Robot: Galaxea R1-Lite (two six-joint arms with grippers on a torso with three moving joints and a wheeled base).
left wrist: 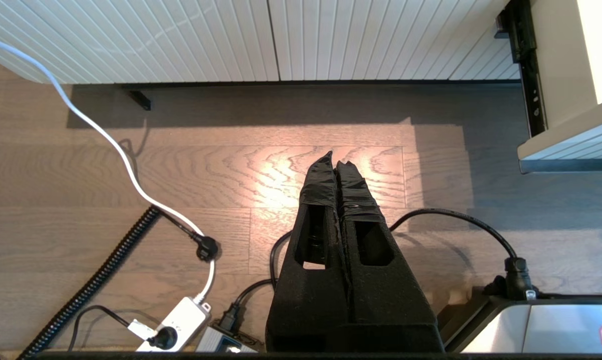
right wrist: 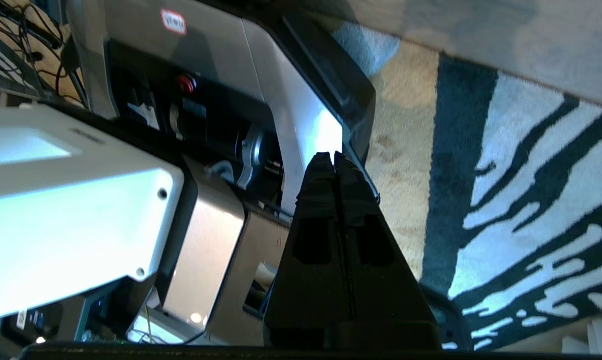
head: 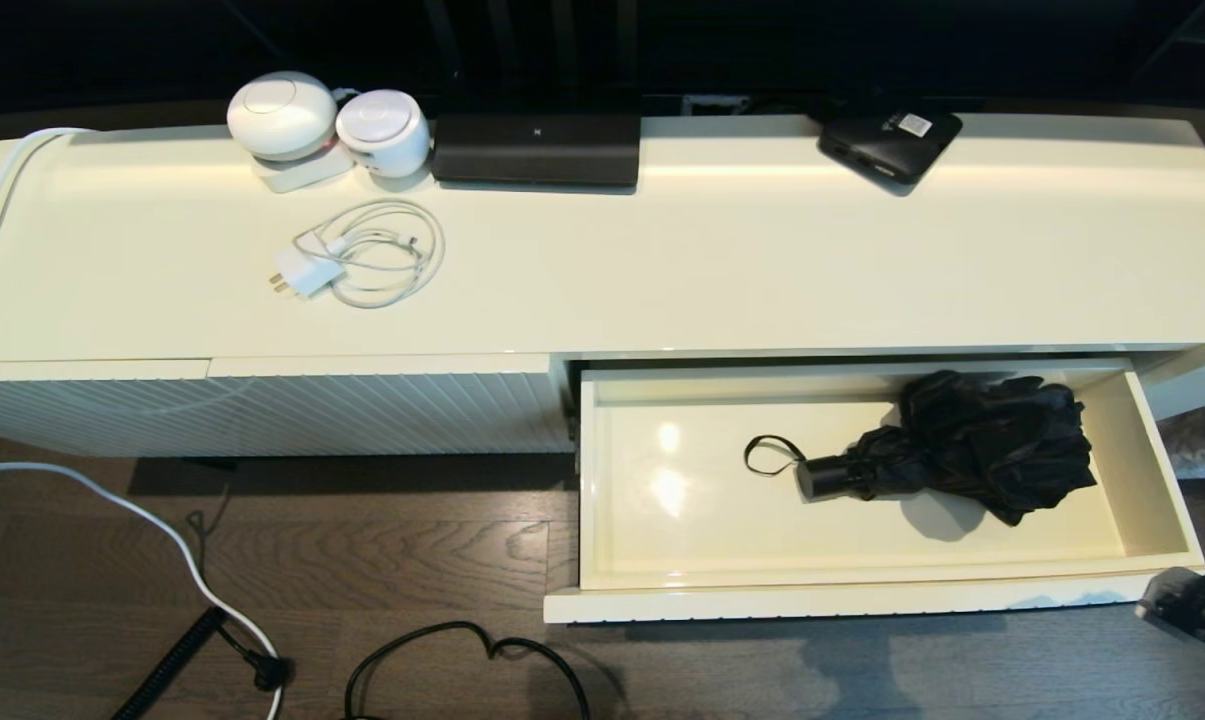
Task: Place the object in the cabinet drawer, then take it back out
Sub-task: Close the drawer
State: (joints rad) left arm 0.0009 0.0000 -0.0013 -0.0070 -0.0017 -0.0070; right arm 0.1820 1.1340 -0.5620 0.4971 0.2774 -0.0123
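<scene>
While the long cream cabinet (head: pixel 662 280) spans the head view, its cabinet drawer (head: pixel 862 585) stands pulled fully out on the right side, the glossy interior exposed and the ribbed front facing the wooden floor (head: pixel 362 540). The black umbrella (head: pixel 972 445) lies inside the drawer toward its right half, resting on the drawer bottom, with the loose fabric bunched at the right, the short handle pointing left and the wrist loop (head: pixel 770 455) lying flat just beyond the handle. Neither set of fingers is near it. The left gripper (left wrist: pixel 334 159) hangs low over the floor, well short of the ribbed cabinet panel (left wrist: pixel 231 40) ahead of its fingertips, with its two black fingers pressed together and holding nothing; the corner of the open drawer lies off to one side of the fingers, apart from them. The right gripper (right wrist: pixel 332 157) is down beside the robot's own base (right wrist: pixel 206 100), above a black-and-white patterned rug (right wrist: pixel 530 190), its fingers likewise pressed together and empty. On the cabinet top, well away from both grippers, sit a flat black speaker-like unit (head: pixel 537 148), a flat black box (head: pixel 890 138) with a white label, two white rounded devices (head: pixel 327 125), and a coiled white charger cable (head: pixel 362 255). Loose cables (left wrist: pixel 131 165) trail across the floor beside the left fingers.
</scene>
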